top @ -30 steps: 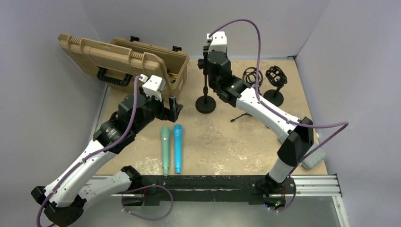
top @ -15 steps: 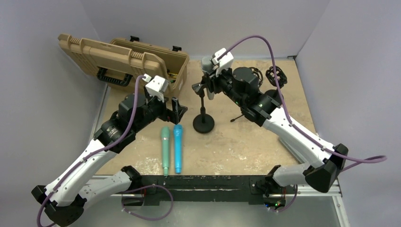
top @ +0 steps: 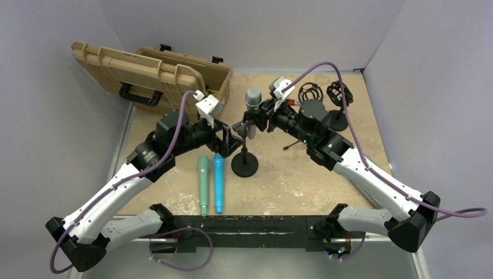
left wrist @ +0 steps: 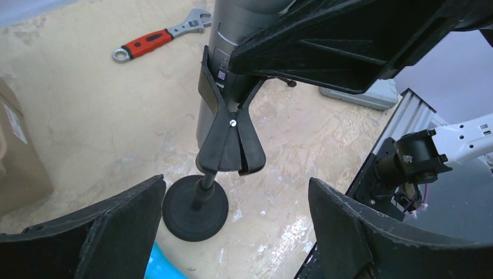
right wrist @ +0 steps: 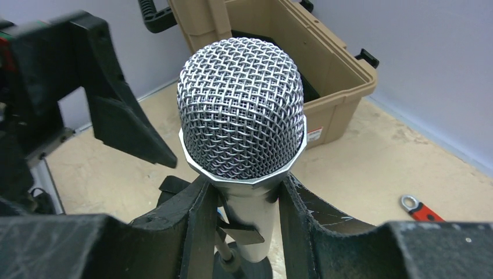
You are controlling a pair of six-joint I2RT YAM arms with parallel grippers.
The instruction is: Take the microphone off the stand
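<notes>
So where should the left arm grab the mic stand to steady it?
Probably the thin upright post, between the clip and the round base, coming in level from the left. The post is narrow enough to pinch, the open left gripper faces it, and the right gripper occupies the microphone body above.

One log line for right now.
right gripper: shut on microphone | left gripper: open, facing stand | microphone: in clip

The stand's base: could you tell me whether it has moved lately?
Yes: the stand's base slid towards the near edge, away from the tan case.
</notes>
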